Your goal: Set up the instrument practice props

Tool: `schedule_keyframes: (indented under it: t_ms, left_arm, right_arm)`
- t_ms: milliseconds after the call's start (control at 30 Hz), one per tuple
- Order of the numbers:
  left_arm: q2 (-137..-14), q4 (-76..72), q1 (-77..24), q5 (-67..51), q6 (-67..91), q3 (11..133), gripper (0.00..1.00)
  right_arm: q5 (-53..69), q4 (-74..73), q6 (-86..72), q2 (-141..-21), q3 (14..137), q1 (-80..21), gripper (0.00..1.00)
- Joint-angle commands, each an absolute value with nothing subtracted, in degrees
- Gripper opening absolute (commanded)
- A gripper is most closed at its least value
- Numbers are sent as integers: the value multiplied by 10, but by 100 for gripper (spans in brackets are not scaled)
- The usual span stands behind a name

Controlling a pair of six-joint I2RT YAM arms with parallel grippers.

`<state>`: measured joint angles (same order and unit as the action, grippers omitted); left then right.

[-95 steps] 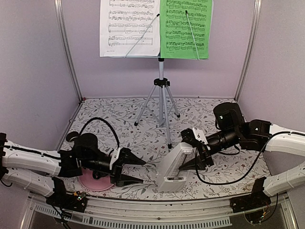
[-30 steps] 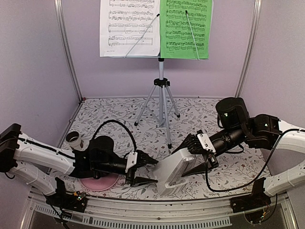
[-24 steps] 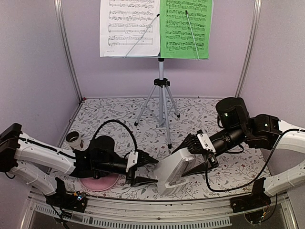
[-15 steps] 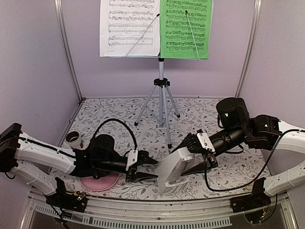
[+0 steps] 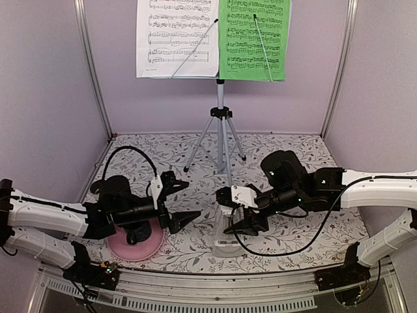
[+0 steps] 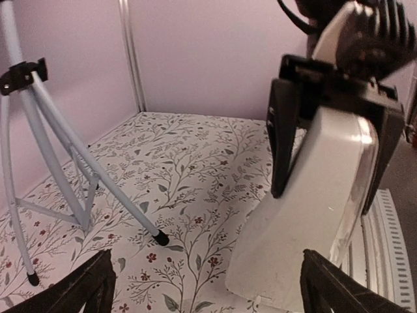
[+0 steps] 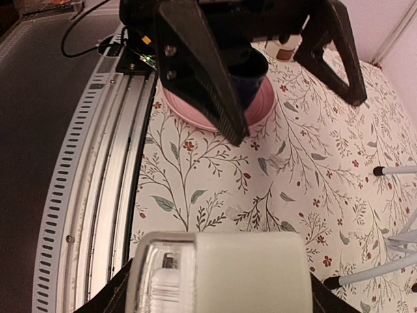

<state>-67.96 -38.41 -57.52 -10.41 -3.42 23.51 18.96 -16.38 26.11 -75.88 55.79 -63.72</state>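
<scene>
Pinching the metronome (image 5: pixel 225 236) near its top, the right gripper (image 5: pixel 233 212) may topple it on release (base perhaps unseated); left gripper (image 5: pixel 180 201) hovers near it, fingers spread.

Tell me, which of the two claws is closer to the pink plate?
Left. The left gripper hangs open just to the right of the pink plate, with its arm passing above the plate. The right gripper is farther right, clamped on the white metronome.
</scene>
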Motion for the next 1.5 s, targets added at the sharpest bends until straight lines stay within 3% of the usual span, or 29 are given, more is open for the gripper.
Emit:
schedule_keyframes:
  t_ms: [0, 267, 500, 567, 800, 867, 1167, 1467]
  left_arm:
    - [-649, -399, -532, -25, 66, 229, 99]
    - [-623, -321, -506, 97, 128, 250, 99]
    - [-618, -290, -494, 64, 128, 257, 99]
    - [-613, -290, -493, 59, 127, 254, 99]
    - [-609, -288, -491, 63, 123, 247, 99]
    - [-612, -285, -491, 59, 122, 247, 99]
    - [-636, -276, -491, -1, 97, 258, 99]
    - [-683, -258, -491, -201, -10, 295, 99]
  right_arm:
    - [104, -66, 213, -787, 600, -629, 12]
    - [29, -15, 119, -869, 637, -612, 17]
    - [-18, -6, 52, -931, 670, -606, 18]
    - [-21, 1, 41, -941, 673, -605, 24]
    - [-21, 11, 7, -976, 685, -604, 30]
    - [-17, 12, 3, -982, 687, -604, 35]
    - [2, 8, -29, -963, 687, -604, 83]
    - [85, 40, -25, -886, 651, -594, 97]
